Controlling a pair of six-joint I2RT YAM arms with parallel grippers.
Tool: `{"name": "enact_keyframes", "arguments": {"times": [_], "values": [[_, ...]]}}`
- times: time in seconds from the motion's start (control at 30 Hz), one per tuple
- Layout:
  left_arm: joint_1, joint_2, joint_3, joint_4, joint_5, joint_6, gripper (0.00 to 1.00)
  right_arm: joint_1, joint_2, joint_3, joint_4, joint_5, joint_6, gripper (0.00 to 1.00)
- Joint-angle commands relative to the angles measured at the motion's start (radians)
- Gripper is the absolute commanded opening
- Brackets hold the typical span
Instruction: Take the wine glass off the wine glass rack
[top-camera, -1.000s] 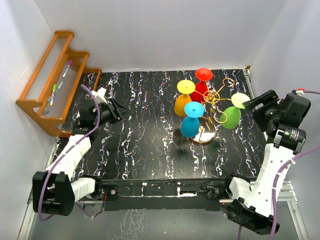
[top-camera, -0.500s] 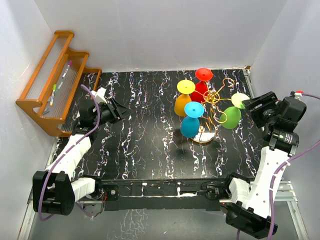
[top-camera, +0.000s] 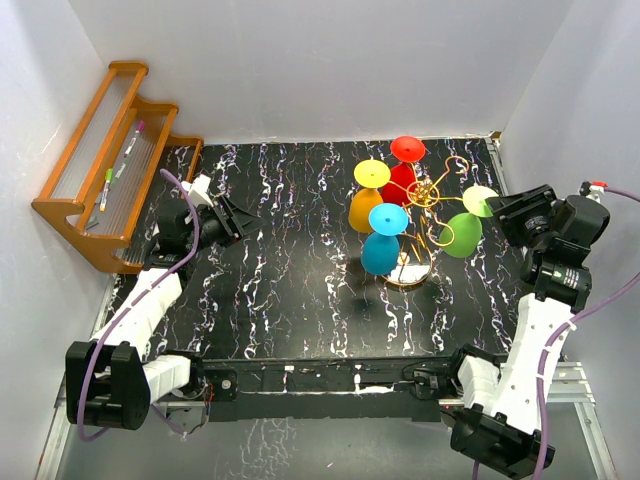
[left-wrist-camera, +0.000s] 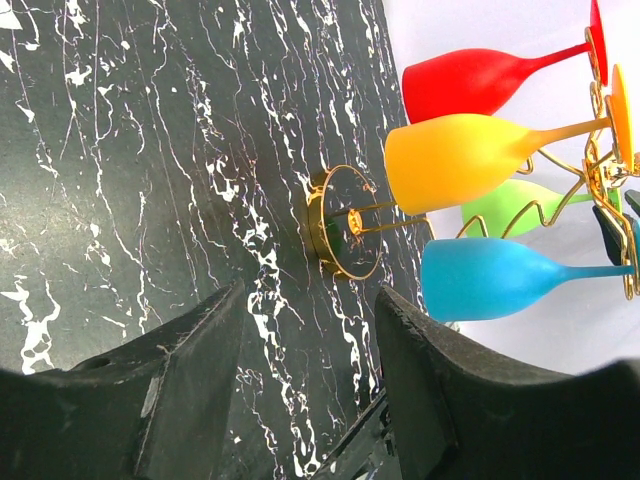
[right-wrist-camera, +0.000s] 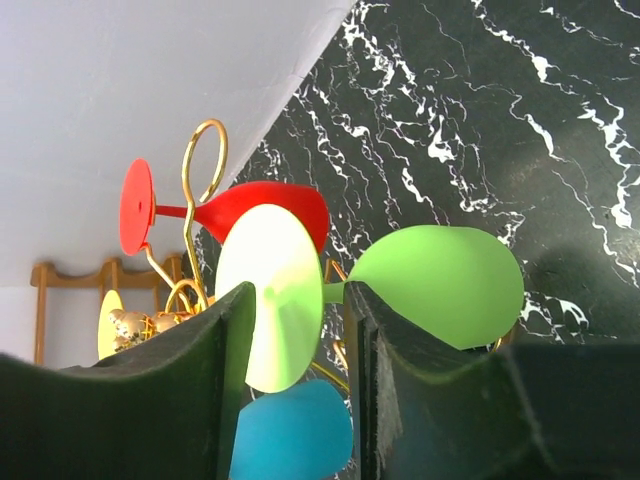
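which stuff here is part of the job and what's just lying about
Job: gold wire wine glass rack, green wine glass hanging on it, right gripper at its foot.
Lying about: orange-brown wooden stepped shelf, markers on it.

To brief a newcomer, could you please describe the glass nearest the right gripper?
On the black marbled table, right of centre, stands a gold wire rack hung with four coloured glasses. The one meant is the green wine glass on the rack's right side, its pale foot between the right gripper fingers. Its neighbours are red, yellow and blue.
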Motion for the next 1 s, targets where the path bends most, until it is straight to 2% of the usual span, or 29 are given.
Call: {"name": "enact_keyframes", "arguments": {"times": [0.0,0.13,0.27,0.3,0.57,0.97], "values": [[0.007,-0.006,0.006,0.027,0.019,-0.002,0.52,0.002,-0.017,-0.016,0.111,-0.02,0.024,0.4],[0.008,-0.003,0.002,0.032,0.018,-0.007,0.52,0.001,-0.016,-0.027,0.119,-0.031,0.029,0.29],[0.008,-0.002,-0.003,0.04,0.018,-0.013,0.52,0.002,-0.018,-0.026,0.115,-0.026,0.034,0.09],[0.009,-0.002,-0.003,0.041,0.018,-0.013,0.52,0.001,-0.019,-0.025,0.114,-0.022,0.035,0.08],[0.01,-0.004,-0.007,0.045,0.016,-0.018,0.52,0.002,-0.039,-0.017,0.122,-0.011,0.047,0.08],[0.011,-0.007,-0.012,0.05,0.016,-0.023,0.52,0.002,-0.097,-0.136,0.353,-0.19,0.207,0.08]]}}
